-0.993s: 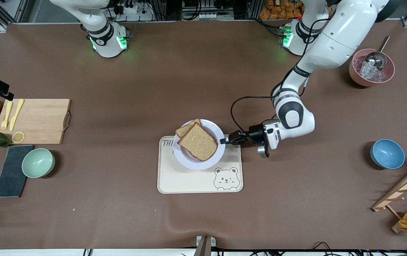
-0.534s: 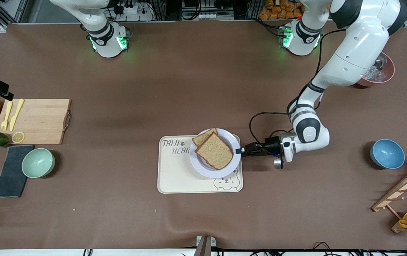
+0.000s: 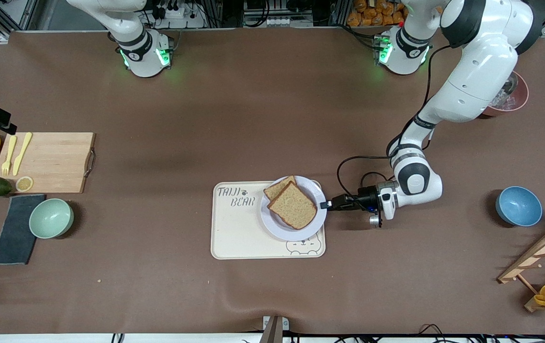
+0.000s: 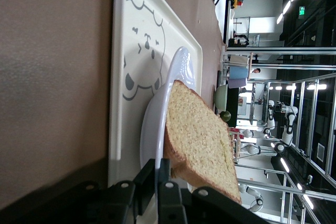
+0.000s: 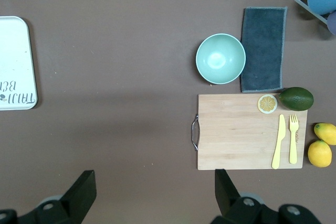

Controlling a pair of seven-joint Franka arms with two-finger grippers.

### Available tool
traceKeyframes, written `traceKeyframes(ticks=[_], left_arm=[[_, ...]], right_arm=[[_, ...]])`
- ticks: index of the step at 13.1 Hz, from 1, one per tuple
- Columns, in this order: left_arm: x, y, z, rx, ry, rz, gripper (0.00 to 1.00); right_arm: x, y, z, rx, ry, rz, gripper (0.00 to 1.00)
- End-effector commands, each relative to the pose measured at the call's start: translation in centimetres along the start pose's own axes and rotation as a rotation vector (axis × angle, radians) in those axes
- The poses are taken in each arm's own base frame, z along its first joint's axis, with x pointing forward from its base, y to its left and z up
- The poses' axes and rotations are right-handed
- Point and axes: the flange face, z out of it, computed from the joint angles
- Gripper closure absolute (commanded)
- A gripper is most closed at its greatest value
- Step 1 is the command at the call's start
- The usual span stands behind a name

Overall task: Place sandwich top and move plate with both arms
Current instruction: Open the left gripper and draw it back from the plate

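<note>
- A big brown desk (image 3: 253,119) fills the room's middle, with cables and shelves along its top edge.
- Toward the right arm's end lie a wooden cutting board (image 3: 51,162) with a yellow fork and knife, lemons, an avocado, a mint bowl (image 3: 51,217) and a dark cloth.
- The right gripper (image 5: 155,195) hangs high over that end of the desk, its jaws spread wide and holding nothing. This arm waits.
- In the middle lies a cream tray (image 3: 239,238) with a bear drawing. It reads "TAIJI BEAR".
- The plate (image 3: 296,228) rests on the tray, at the side toward the left arm's end.
- The sandwich top (image 3: 292,205) already lies on the plate, over another slice that peeks out.
- The left gripper (image 3: 325,205) is clenched on the plate's rim, low and level.
- So the bread step looks done, and the plate move is in hand.
- Next the left gripper needs to open and let go of the plate.
- Toward the left arm's end sit a blue bowl (image 3: 518,206), a pink bowl, a wooden rack and a yellow cup.
</note>
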Motion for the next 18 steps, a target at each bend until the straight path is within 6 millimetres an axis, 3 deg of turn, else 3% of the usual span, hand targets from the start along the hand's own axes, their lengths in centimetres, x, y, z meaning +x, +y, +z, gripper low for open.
traceKeyframes(ticks=[1,2,3,6,7,13,16,18], left_arm=[[0.4,-0.3,0.5,-0.023,-0.018,0.005,1.0],[0.4,-0.3,0.5,-0.023,-0.018,0.007,1.0],[0.4,-0.3,0.5,-0.024,-0.017,0.001,0.81],[1.4,-0.1,-0.6,-0.015,-0.009,-0.014,0.08],[1.4,-0.2,-0.9,-0.005,-0.018,-0.007,0.0],[1.9,0.5,-3.5,0.005,-0.044,-0.053,0.0],[3.2,3.5,-6.2,0.095,-0.136,-0.139,0.0],[4.0,6.2,-7.7,0.159,-0.168,-0.157,0.0]], right_arm=[[-0.1,0.6,-1.1,-0.021,0.013,0.002,0.0],[-0.1,0.6,-1.1,-0.021,0.013,0.002,0.0],[-0.1,0.6,-1.1,-0.021,0.013,0.002,0.0],[-0.1,0.6,-1.1,-0.021,0.013,0.002,0.0],[-0.1,0.6,-1.1,-0.021,0.013,0.0,0.0],[-0.1,0.7,-1.2,-0.022,0.014,0.002,0.0],[-0.2,0.8,-1.2,-0.024,0.016,0.007,0.0],[-0.5,3.0,-2.3,-0.018,0.04,0.044,0.0]])
